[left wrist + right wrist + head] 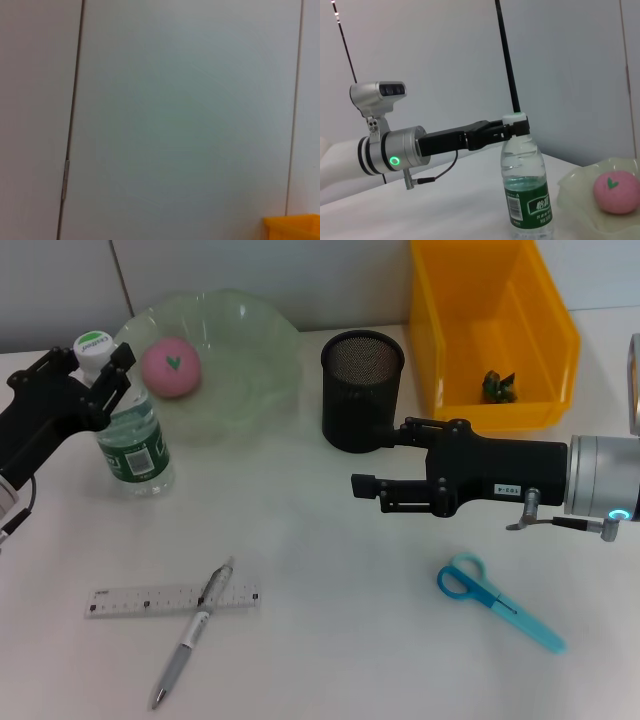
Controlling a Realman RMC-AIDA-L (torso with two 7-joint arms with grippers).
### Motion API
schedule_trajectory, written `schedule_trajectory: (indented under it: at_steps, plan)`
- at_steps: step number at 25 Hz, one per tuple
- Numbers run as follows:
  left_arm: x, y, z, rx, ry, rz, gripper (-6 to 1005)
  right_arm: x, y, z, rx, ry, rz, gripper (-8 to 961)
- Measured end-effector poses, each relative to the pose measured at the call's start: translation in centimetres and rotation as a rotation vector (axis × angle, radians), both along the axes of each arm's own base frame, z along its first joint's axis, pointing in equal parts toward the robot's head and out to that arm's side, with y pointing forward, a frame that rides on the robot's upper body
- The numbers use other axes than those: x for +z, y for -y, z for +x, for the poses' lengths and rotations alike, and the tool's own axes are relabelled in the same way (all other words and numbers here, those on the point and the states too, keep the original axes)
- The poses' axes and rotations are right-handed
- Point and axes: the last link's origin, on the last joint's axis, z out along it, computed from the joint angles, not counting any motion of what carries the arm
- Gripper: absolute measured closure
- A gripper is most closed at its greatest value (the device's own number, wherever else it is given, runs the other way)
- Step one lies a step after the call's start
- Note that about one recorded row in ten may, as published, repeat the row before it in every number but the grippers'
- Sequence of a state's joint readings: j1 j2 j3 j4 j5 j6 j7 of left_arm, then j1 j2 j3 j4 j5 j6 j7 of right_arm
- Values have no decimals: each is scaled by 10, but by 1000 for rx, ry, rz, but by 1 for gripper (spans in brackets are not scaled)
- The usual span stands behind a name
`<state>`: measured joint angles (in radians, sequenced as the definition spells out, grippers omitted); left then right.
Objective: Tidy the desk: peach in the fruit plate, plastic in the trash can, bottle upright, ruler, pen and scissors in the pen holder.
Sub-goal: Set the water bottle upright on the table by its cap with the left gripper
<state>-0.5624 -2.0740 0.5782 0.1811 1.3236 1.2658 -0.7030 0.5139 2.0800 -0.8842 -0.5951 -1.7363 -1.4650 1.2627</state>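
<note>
With the bottle (128, 420) standing upright just beside the fruit plate (250, 360), my left claw (100, 370) sits at its white cap (94, 343), the fingers (118, 375) pressed on either side of the neck, closed on it. From my right wrist I see the same grip: black fingers (492, 132) clamped just under the cap, the bottle upright on the desk (330, 640). The peach (171, 366) lies inside the fruit plate, right behind the bottle. My right claw (365, 480) hangs over the desk in front of the black mesh pen holder (361, 390), which stands on the far side of the plate from the bottle; its fingers are parted and hold nothing. The yellow trash can (545, 330) stands beyond the pen holder, with a small dark scrap (498, 386) in it. Near the desk's front, below the bottle, the ruler (140, 601) lies flat with the pen (190, 635) crossing over it. The blue scissors (495, 608) lie well apart from those, below my right claw.
</note>
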Motion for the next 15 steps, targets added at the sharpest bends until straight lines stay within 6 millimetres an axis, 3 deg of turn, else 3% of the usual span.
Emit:
schedule_trajectory:
  at_steps: [15]
  plan:
    - [-2, 1, 1, -3, 3, -10, 486, -2, 1, 1, -5, -2, -11, 178]
